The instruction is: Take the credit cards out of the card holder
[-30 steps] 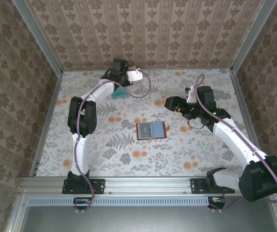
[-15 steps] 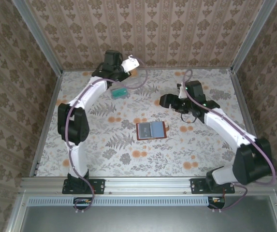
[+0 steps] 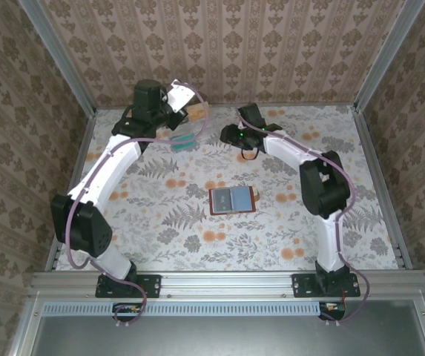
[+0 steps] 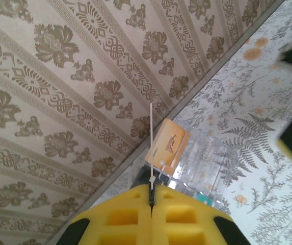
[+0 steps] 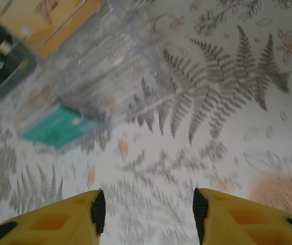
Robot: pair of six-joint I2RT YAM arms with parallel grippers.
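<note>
The card holder (image 3: 232, 199) lies open on the table's middle, grey-blue pockets up, with no gripper near it. My left gripper (image 4: 151, 191) is shut on a thin pale card (image 4: 151, 143) seen edge-on, held above the clear tray (image 4: 207, 158); from above this gripper (image 3: 170, 104) is at the back wall. An orange-tan card (image 4: 168, 145) leans in the tray. The teal-green card (image 5: 56, 125) lies at the tray's edge (image 3: 185, 141). My right gripper (image 5: 146, 204) is open over bare table just near the tray, nothing between its fingers; from above it (image 3: 227, 136) sits right of the tray.
A dark flat thing (image 5: 3, 66) sits beside the orange-tan card in the clear tray (image 5: 110, 66). The patterned back wall (image 4: 84, 76) stands right behind the tray. Metal rails (image 3: 71, 185) edge the table left and right.
The left arm has swung left along the back wall, still holding its card. The right arm has reached far back and left to the tray, its jaws narrowing.
</note>
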